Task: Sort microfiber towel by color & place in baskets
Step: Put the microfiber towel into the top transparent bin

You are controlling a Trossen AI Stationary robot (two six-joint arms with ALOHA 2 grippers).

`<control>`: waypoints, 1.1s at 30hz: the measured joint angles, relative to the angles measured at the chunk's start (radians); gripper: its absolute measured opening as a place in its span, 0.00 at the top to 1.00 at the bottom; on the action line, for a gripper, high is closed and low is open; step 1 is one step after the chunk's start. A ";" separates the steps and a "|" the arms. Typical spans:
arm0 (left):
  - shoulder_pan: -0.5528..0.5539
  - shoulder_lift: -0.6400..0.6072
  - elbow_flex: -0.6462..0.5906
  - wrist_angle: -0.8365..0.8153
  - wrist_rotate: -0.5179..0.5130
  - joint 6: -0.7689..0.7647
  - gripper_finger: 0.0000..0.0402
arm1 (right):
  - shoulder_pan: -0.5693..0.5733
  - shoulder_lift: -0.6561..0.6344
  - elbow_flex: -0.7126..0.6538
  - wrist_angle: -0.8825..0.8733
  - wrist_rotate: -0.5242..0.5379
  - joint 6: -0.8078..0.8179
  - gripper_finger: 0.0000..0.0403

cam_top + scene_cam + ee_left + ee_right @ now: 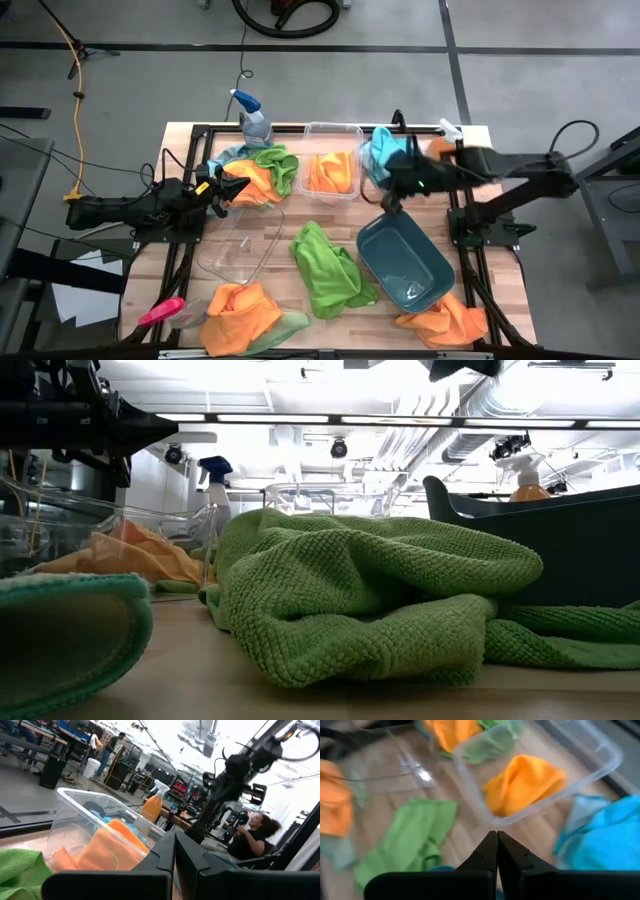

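Note:
Microfiber towels lie about the table. A green towel [330, 270] is spread at the middle, orange ones [240, 310] [445, 320] lie near the front edge, and a mixed orange and green pile [258, 175] sits at the far left. A light blue towel [383, 150] lies at the far right. The clear deep tub [332, 135] holds an orange towel [522, 782]. The teal basin [405, 260] and the clear shallow dish [245, 245] stand in front of it. My right gripper [496, 840] hangs shut with nothing in it above the table, between tub and basin. My left gripper [174, 842] is shut beside the pile.
Two spray bottles [250, 112] [450, 130] stand at the far edge. A pink-handled tool [160, 312] lies at the front left corner. A person [252, 837] sits beyond the table. Bare wood shows between the dish and the green towel.

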State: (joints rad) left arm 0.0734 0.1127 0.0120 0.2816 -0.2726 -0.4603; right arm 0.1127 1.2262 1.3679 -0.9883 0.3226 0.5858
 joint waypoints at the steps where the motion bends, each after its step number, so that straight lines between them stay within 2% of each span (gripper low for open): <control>1: 0.000 0.000 0.000 0.000 0.000 0.000 1.00 | 0.021 -0.021 -0.036 0.040 0.001 0.032 1.00; 7: 0.000 0.000 0.000 0.000 0.000 -0.002 1.00 | 0.092 -0.071 -0.158 0.236 0.011 0.114 1.00; 15: -0.006 0.016 0.015 0.084 0.001 -0.132 0.99 | 0.098 -0.061 -0.163 0.246 0.017 0.044 1.00; 19: -0.018 0.089 0.114 0.082 -0.020 -0.123 0.92 | 0.097 -0.065 -0.163 0.246 0.018 -0.019 1.00; 23: -0.023 0.232 0.266 0.040 -0.037 -0.072 0.79 | 0.097 -0.065 -0.163 0.246 0.017 -0.087 1.00; 26: -0.023 0.351 0.430 -0.127 -0.031 -0.034 0.68 | 0.097 -0.065 -0.163 0.245 0.017 -0.136 1.00; 30: -0.022 0.504 0.694 -0.480 -0.030 0.037 0.57 | 0.097 -0.065 -0.163 0.237 0.017 -0.187 1.00; 33: -0.021 0.615 0.884 -0.760 -0.095 0.061 0.52 | 0.097 -0.065 -0.163 0.202 0.017 -0.201 1.00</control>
State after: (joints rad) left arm 0.0527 0.7273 0.8960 -0.4783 -0.3677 -0.3988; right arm 0.2096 1.1610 1.2049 -0.7859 0.3393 0.3844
